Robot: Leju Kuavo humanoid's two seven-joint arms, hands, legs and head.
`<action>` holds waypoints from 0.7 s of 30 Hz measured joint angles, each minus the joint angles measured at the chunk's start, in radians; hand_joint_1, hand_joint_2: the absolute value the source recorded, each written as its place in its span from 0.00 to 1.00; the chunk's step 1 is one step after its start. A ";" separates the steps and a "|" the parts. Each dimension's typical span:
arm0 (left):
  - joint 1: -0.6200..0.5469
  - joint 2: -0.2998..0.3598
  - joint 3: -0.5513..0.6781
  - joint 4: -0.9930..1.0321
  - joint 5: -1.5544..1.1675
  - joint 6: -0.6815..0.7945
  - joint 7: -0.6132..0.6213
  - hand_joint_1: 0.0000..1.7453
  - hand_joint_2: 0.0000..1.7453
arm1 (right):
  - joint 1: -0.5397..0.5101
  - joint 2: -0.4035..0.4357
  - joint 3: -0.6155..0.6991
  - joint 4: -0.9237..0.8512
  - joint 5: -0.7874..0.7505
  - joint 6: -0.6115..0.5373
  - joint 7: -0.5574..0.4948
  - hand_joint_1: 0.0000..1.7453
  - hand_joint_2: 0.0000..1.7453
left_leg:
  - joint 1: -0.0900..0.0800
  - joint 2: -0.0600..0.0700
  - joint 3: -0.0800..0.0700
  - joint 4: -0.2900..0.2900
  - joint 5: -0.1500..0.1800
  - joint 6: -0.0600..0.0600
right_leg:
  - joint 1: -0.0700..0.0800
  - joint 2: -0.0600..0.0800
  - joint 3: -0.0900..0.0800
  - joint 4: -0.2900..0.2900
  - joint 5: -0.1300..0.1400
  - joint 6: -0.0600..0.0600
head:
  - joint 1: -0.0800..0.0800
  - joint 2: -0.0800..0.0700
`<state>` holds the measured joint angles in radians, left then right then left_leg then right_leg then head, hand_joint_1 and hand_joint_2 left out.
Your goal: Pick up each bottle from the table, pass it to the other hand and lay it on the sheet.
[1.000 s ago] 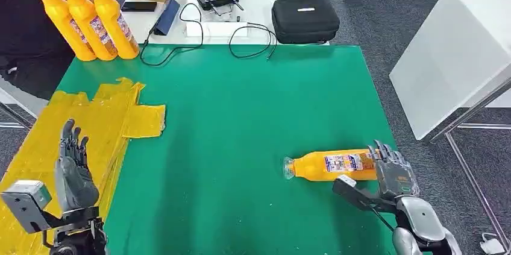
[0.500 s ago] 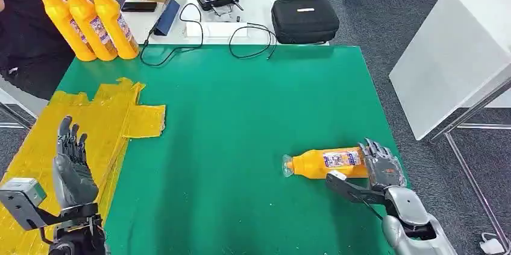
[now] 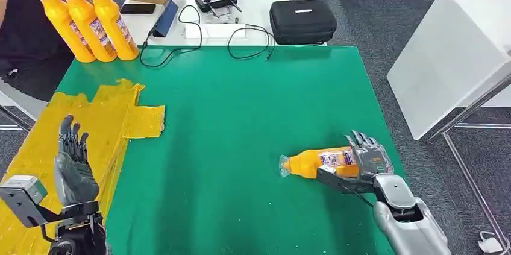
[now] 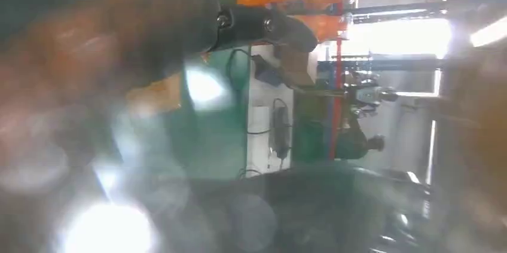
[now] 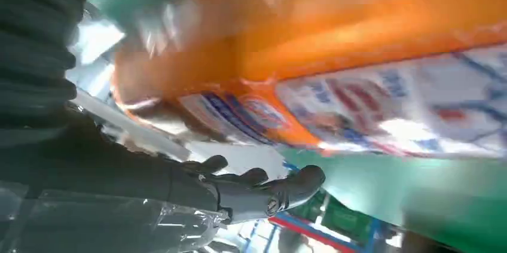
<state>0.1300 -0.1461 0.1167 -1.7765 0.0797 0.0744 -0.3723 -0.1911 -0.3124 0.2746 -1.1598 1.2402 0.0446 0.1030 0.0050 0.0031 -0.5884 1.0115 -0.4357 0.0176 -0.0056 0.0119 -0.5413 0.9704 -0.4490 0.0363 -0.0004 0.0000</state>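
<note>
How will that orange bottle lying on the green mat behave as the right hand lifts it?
The orange bottle lies on its side and looks round-bodied, so it could roll if nudged. Its glossy plastic and label may be slippery. It appears full, so probably fairly heavy; with the right hand around its base end, the cap end may droop.

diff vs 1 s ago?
The right hand has come lower at the lying bottle, still open, fingers over its base end and thumb under it; hand and bottle have shifted slightly toward the table's middle. Whether the bottle is off the table is unclear. The left hand stays raised and open over the sheet; the three standing bottles are unmoved.
</note>
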 measured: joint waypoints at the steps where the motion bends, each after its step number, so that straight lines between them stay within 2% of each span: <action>1: -0.002 0.000 0.000 0.002 0.001 0.000 0.000 0.00 0.00 | -0.012 -0.001 0.009 0.014 0.000 0.004 -0.005 0.79 1.00 | 0.000 0.001 0.001 0.000 0.000 0.000 | 0.000 0.001 0.001 0.000 0.000 0.000 | 0.000 0.000; 2: -0.004 0.001 0.000 0.005 0.003 0.000 0.000 0.00 0.00 | -0.023 -0.001 0.018 0.026 -0.002 0.011 -0.013 0.98 1.00 | 0.000 0.001 0.002 0.000 0.000 0.000 | 0.000 0.001 0.001 0.000 0.000 0.000 | 0.000 0.000; 3: -0.004 0.001 0.000 0.007 0.006 0.000 0.000 0.00 0.00 | -0.033 -0.003 0.029 0.039 -0.007 0.024 -0.022 1.00 1.00 | 0.000 0.002 0.003 0.000 0.000 0.000 | 0.000 0.002 0.001 0.000 0.000 0.000 | 0.000 0.000; 9: -0.015 0.008 0.000 0.024 0.025 0.000 -0.009 0.00 0.00 | -0.105 -0.033 0.126 0.129 -0.071 0.087 -0.085 1.00 1.00 | 0.000 0.008 0.010 0.000 -0.002 0.001 | 0.000 0.007 -0.003 -0.001 0.001 -0.001 | 0.000 0.000; 21: -0.029 0.017 0.000 0.040 0.039 0.004 -0.014 0.00 0.00 | -0.177 -0.059 0.222 0.197 -0.106 0.133 -0.098 1.00 1.00 | 0.000 0.008 0.013 0.000 -0.001 0.002 | 0.000 0.007 0.000 -0.001 0.003 -0.001 | 0.000 0.000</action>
<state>0.1009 -0.1290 0.1171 -1.7361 0.1182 0.0782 -0.3868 -0.3682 -0.3715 0.4966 -0.9625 1.1346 0.1773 0.0053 0.0051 0.0114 -0.5752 1.0111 -0.4368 0.0198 -0.0054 0.0191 -0.5416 0.9695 -0.4460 0.0348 0.0000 0.0000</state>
